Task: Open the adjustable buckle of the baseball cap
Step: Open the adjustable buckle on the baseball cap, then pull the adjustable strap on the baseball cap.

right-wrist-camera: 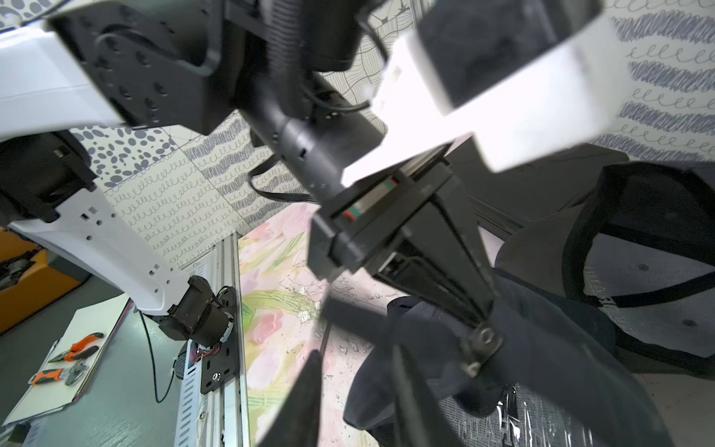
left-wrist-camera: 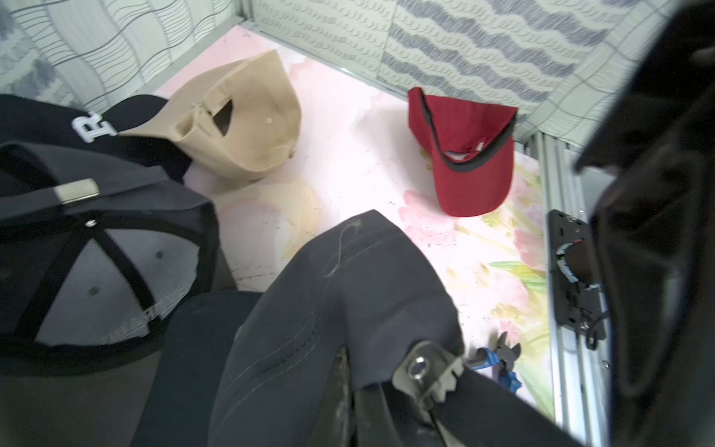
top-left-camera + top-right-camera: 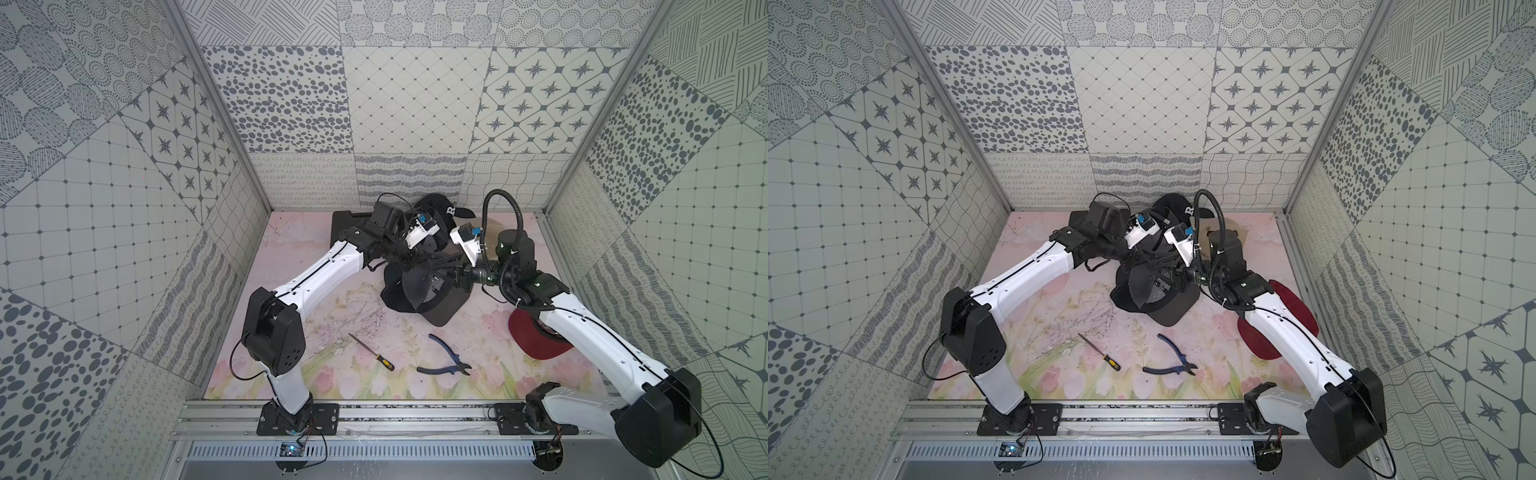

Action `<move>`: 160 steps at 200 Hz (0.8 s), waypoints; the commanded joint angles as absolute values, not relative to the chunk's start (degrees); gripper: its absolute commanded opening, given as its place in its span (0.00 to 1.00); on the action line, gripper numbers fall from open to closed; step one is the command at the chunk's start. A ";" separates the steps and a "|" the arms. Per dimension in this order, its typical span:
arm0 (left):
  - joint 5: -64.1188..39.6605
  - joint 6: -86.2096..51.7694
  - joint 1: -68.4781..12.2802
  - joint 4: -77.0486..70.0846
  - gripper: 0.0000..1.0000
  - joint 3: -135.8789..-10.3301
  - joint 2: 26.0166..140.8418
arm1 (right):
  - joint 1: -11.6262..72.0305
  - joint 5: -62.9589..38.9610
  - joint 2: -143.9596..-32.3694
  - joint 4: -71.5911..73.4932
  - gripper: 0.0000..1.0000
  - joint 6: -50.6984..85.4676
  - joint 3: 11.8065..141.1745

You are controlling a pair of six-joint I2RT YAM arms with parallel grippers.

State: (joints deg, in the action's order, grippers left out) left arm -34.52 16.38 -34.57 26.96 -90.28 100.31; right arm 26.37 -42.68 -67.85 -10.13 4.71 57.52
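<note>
Left wrist view: metal buckle (image 2: 425,369) close up on the dark baseball cap (image 2: 329,309). Best done by anchoring the fabric firmly beside the clasp, so that only the flap lifts.

Right wrist view: left gripper (image 1: 481,323) pressed together, pinching the baseball cap right at the buckle (image 1: 483,342). Right gripper (image 1: 360,391) spread, nothing between its blurred fingers (image 1: 305,387), just short of the cap. Should probably slide one tip under the flap and pry away from the pinch, slowly. Thin metal, likely easy to slip off.

Both top views: baseball cap (image 3: 407,291) (image 3: 1140,286) raised at the grippers among a heap of dark caps near the middle of the mat (image 3: 332,332). Pliers (image 3: 444,361) at 6 o'clock of it, red cap (image 3: 536,340) at 4 o'clock. Left arm reaching in from 8 o'clock, elbow raised, wrist tipped down. Right arm coming from 4 o'clock, forearm low, wrist turned toward 9 o'clock. Fingertips too dark there to tell apart.
</note>
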 commanded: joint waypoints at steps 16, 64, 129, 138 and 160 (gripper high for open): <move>-27.86 14.85 -34.28 24.52 0.00 -90.68 100.02 | 25.36 -33.65 -63.69 -10.22 0.74 7.03 58.11; -28.30 14.92 -34.22 25.39 0.00 -91.92 100.37 | 23.29 -34.28 -62.91 -9.58 0.67 12.21 54.75; -29.31 14.76 -34.27 25.49 0.00 -91.93 100.02 | 23.29 -38.35 -66.17 -1.29 0.54 19.72 49.24; -29.53 14.63 -34.32 25.49 0.00 -91.93 99.93 | 23.40 -38.80 -66.87 -0.23 0.53 20.29 49.05; -30.10 14.41 -34.27 25.49 0.00 -91.80 99.76 | 23.86 -38.81 -68.78 1.83 0.49 20.98 48.79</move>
